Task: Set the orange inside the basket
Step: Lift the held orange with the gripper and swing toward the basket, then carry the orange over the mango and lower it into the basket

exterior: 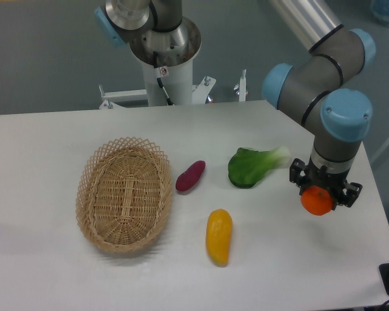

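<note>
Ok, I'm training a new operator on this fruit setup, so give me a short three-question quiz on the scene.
1. True or false: the orange already lies in the basket.
2. Which item lies nearest the basket's right rim? A) the purple sweet potato B) the leafy green vegetable C) the yellow mango-like fruit
3. Fill in: the gripper has its jaws closed on the ____.

Key: 1. False, it is in the jaws at the table's right side, and the basket holds nothing. 2. A. 3. orange.
</note>
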